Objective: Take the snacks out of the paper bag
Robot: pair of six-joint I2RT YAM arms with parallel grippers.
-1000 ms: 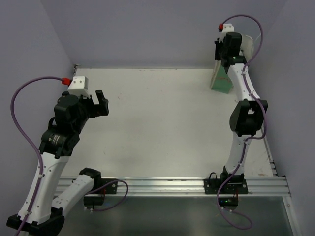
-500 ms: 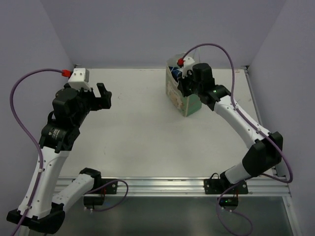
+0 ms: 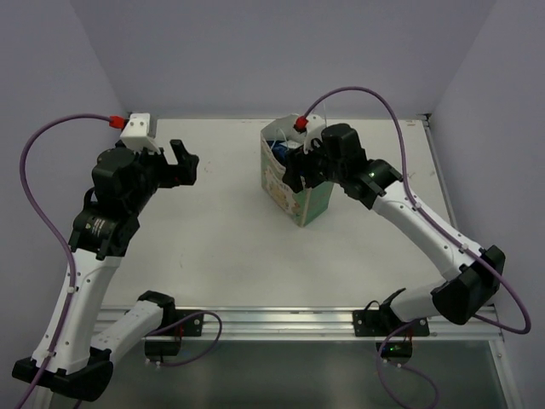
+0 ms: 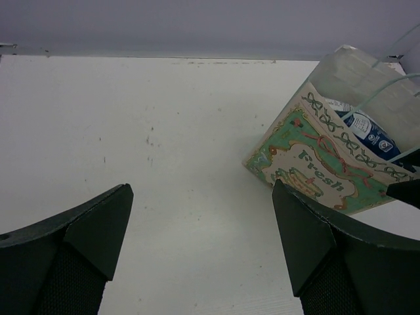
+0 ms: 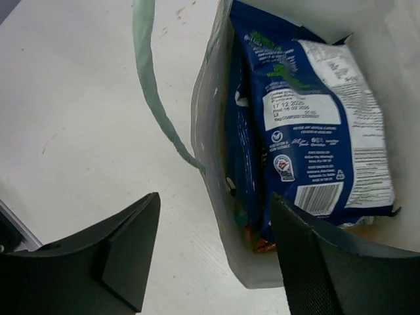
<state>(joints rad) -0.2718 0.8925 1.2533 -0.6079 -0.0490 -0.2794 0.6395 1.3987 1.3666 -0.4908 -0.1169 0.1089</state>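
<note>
Paper bag point(image 3: 312, 204): it stands on the table point(image 3: 230, 256), a little right of centre and towards the far side. Its mouth is open upward, which keeps the contents reachable from above.
Snacks point(image 5: 321, 125): all those I can see are inside the bag. A blue-and-white packet lies on top, a dark one is pressed against the wall beside it, and there is a scrap of orange deeper down. I can't count the rest.
My right gripper point(image 5: 214, 197): it is spread wide and holds nothing. It is poised at the rim, one finger outside the bag's wall and the other over the opening, I judge so that I can drop in on the top packet.
My left gripper point(image 4: 202, 186): it is also spread wide and empty. It hangs above the table well left of the bag and faces it, probably ready to steady it.
Handle point(image 5: 152, 98): it stands up in a loop from the rim.
Risk: the light bag may tip or lift along with the packet.
</note>
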